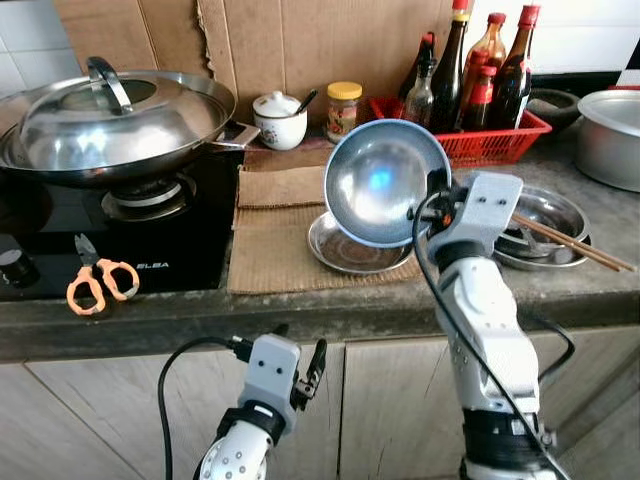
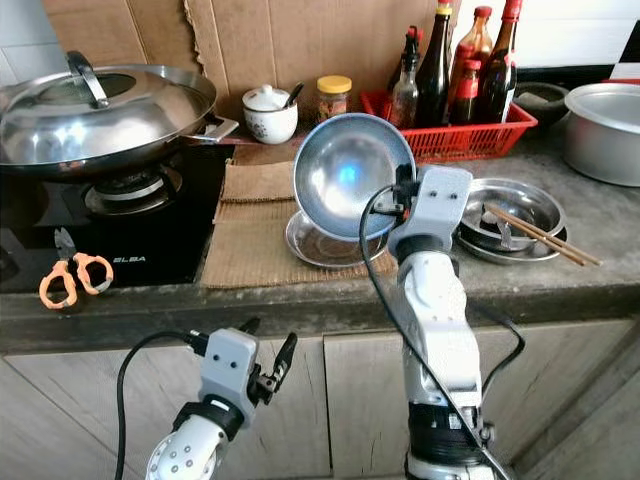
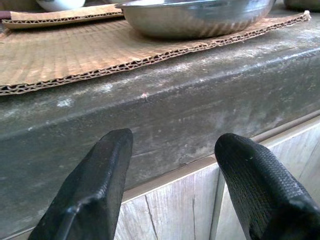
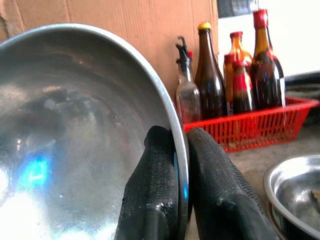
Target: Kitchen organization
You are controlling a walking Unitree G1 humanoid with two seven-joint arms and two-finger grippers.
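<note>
The right gripper [image 4: 181,165] pinches the rim of a shiny round metal bowl [image 1: 385,180], lifted and tilted, maybe just above another steel bowl [image 1: 345,250], while the left gripper [image 3: 175,185] hangs open below the grey counter edge [image 3: 150,115].

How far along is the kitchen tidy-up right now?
Early. In hand: right gripper has its jaws pinched on the rim of a steel bowl, lifted tilted above another steel bowl on the cardboard mat. Left gripper is below the counter, open. Scissors and chopsticks remain out.
</note>
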